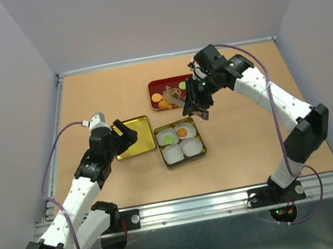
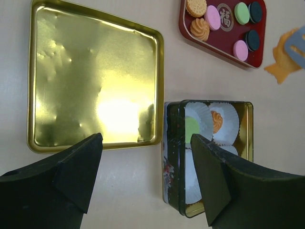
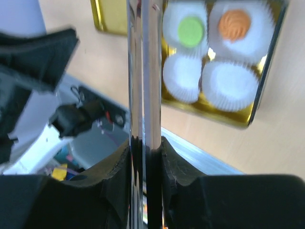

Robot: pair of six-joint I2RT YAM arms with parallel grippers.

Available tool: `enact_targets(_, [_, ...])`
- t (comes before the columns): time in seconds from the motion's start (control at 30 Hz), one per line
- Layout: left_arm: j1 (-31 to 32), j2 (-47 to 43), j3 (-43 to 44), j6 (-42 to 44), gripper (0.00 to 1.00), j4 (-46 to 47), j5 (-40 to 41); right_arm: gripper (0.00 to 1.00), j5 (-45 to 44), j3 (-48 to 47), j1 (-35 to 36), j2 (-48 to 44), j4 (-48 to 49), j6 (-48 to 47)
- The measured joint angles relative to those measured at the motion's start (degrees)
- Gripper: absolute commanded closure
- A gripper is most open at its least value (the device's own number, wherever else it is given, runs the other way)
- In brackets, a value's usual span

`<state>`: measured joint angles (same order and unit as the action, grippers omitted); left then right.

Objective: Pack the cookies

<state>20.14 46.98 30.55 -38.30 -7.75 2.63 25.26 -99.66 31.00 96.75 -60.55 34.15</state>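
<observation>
Cookies (image 2: 213,17) lie on the red tray (image 2: 219,37), far-left of the right claw (image 1: 197,109), which we find clenched on tongs (image 3: 143,71) pointing far-left, toward the tray. Left claw (image 1: 122,136), released, hovers farther off over the lid (image 2: 95,71).

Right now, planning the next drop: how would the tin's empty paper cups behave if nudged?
Probably light and floppy: the empty paper cups look thin and pleated. Likely they won't slide far, packed tightly against the tin wall and each other.

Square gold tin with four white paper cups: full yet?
Half full: green round cookie and orange swirl cookie in place; two white paper cups empty.
</observation>
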Motion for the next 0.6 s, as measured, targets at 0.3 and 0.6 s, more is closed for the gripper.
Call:
enact_targets(0.3, [0.0,3.34,4.7,0.55,0.14,-0.17,0.48,0.94,6.4,21.73,7.72,-15.47,2.82,1.2])
enact_targets(0.6, [0.0,4.39,5.11,0.33,0.14,-0.22,0.39,0.94,7.39,36.15,12.76,-25.0,7.74,7.04])
